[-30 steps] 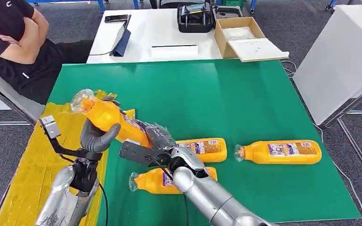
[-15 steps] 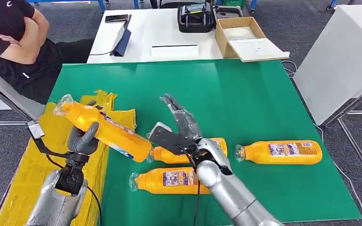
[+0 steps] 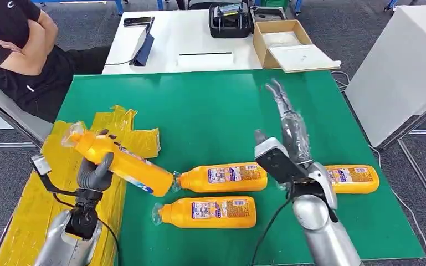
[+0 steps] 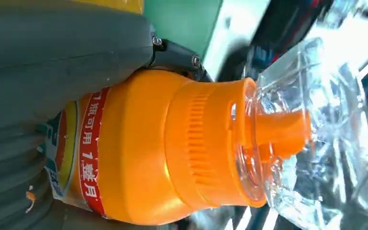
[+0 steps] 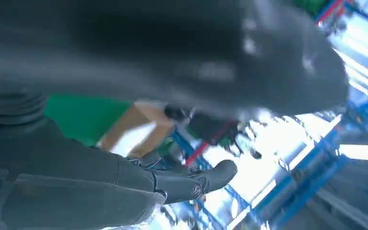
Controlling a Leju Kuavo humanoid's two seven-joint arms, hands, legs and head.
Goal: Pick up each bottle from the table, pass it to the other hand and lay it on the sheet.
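Left hand (image 3: 94, 173) wrapped round an orange bottle (image 3: 123, 163), cap end tilted up over the yellow sheet (image 3: 44, 191), base out over the green table (image 3: 210, 111). Right hand (image 3: 288, 124) empty, fingers spread, raised above the table well apart from the held bottle. Three more bottles (image 3: 224, 177) lying on the table, two between the arms and one partly behind the right arm. Best to swing fully over the sheet, level the bottle, lower until touching, then release gently to stop rolling.

The left hand (image 3: 95, 173) is wrapped around a bottle (image 3: 123, 164), held tilted. The right hand (image 3: 288, 130) is raised, fingers stretched apart, nothing gripped.
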